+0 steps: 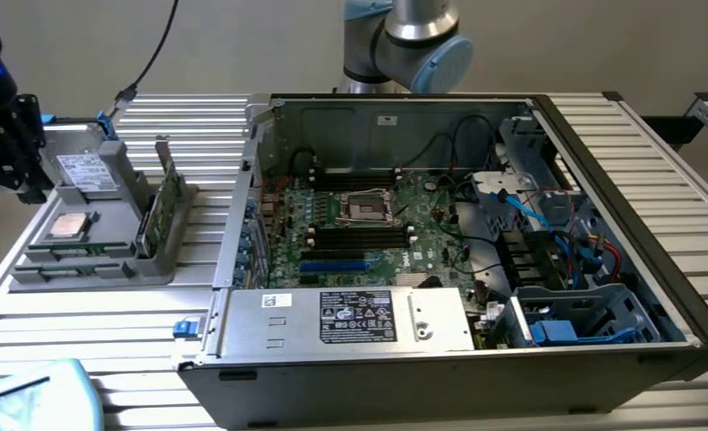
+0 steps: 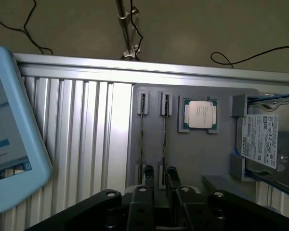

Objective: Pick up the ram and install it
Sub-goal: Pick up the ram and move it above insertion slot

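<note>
The ram (image 2: 164, 139) stands on edge in a slot of the grey holder tray (image 2: 202, 154). The gripper (image 2: 160, 174) hovers over the tray's near end, fingers (image 2: 148, 175) nearly closed and holding nothing. Farther along the tray sit the processor chip (image 2: 201, 114) and the Toshiba hard drive (image 2: 260, 142).

Table (image 2: 86, 125): ribbed bare metal, satin sheen. Tray (image 2: 197, 159): matt grey plastic. Processor (image 2: 199, 114): smooth silver metal lid. Drive (image 2: 262, 139): white paper label. Gripper (image 2: 159, 172): matt black. Ram (image 1: 160, 193): green circuit board. Case (image 1: 329, 130): grey sheet metal.
</note>
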`<control>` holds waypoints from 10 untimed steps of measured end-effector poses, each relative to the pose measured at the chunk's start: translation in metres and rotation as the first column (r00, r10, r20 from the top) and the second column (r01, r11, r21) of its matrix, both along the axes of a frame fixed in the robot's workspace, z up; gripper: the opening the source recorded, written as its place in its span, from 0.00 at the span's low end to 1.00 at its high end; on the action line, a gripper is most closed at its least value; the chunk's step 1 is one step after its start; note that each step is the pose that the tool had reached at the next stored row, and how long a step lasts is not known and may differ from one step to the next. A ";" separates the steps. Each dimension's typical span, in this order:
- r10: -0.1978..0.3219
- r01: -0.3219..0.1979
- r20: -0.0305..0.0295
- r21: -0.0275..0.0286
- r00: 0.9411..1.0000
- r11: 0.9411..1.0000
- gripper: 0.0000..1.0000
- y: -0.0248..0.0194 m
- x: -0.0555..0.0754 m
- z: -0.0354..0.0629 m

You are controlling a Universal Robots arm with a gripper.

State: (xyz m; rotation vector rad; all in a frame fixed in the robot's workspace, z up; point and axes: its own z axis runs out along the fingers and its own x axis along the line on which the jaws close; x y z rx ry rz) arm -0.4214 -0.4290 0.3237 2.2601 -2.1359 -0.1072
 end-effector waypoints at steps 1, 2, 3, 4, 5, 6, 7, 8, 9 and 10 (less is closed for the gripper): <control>0.000 0.000 0.000 0.000 1.000 1.000 0.30 0.0000 0.000 0.0000; 0.000 0.000 0.000 0.000 1.000 1.000 0.30 0.0000 0.000 0.0000; 0.000 0.000 0.000 0.000 1.000 1.000 0.30 0.0000 0.000 0.0000; 0.000 0.000 0.000 0.000 1.000 1.000 0.37 0.0000 0.000 -0.0001; 0.000 0.000 0.000 0.000 1.000 1.000 0.37 -0.0001 0.000 -0.0010; 0.001 -0.001 0.000 0.000 1.000 1.000 0.37 -0.0003 -0.001 -0.0026; 0.002 -0.002 0.000 0.000 1.000 1.000 0.37 -0.0004 -0.002 -0.0044; 0.003 -0.003 0.000 0.000 1.000 1.000 0.37 -0.0005 -0.004 -0.0062; 0.005 -0.005 0.000 0.000 1.000 1.000 0.37 -0.0006 -0.005 -0.0082; 0.006 -0.006 0.000 0.000 1.000 1.000 0.37 -0.0007 -0.007 -0.0100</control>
